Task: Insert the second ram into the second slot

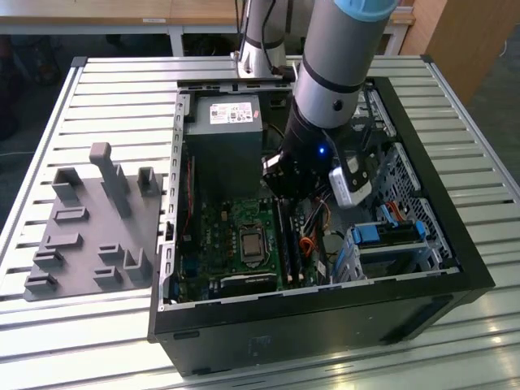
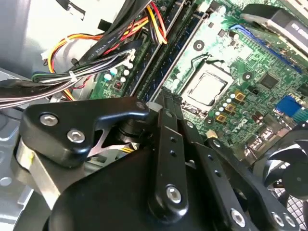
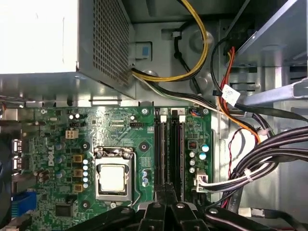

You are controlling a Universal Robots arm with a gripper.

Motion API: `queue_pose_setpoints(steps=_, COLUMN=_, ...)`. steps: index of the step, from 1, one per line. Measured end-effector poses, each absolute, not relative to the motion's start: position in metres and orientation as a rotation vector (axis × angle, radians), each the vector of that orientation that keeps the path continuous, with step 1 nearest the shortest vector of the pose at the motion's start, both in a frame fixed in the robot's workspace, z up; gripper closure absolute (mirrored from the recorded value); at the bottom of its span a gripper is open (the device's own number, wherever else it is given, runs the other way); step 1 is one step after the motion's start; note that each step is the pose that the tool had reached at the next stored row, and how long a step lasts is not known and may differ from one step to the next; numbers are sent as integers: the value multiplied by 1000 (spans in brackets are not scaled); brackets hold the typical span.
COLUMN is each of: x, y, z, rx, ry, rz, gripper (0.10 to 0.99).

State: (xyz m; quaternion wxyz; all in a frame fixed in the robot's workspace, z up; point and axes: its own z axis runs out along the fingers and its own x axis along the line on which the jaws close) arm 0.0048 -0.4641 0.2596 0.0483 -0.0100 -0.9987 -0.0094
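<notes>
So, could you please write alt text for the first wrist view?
The pincer hangs over the motherboard's memory slots, close above them, with the silver processor socket beside them. A grey power supply sits beyond the board, and bundled cables run along the slots' other side.

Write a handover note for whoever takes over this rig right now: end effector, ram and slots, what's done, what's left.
End effector: down inside the open computer case, over one end of the memory slots beside the processor socket.
Second ram: cannot be told apart from the slots, so seating is unconfirmed.
Done: arm brought to the slots.
Left: second-slot insertion not confirmed.
</notes>
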Motion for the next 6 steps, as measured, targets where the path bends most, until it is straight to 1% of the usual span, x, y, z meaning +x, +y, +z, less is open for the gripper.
queue_pose_setpoints(steps=6, x=5, y=-464, z=261, rx=-31, ry=-3045, rz=-29, gripper=980)
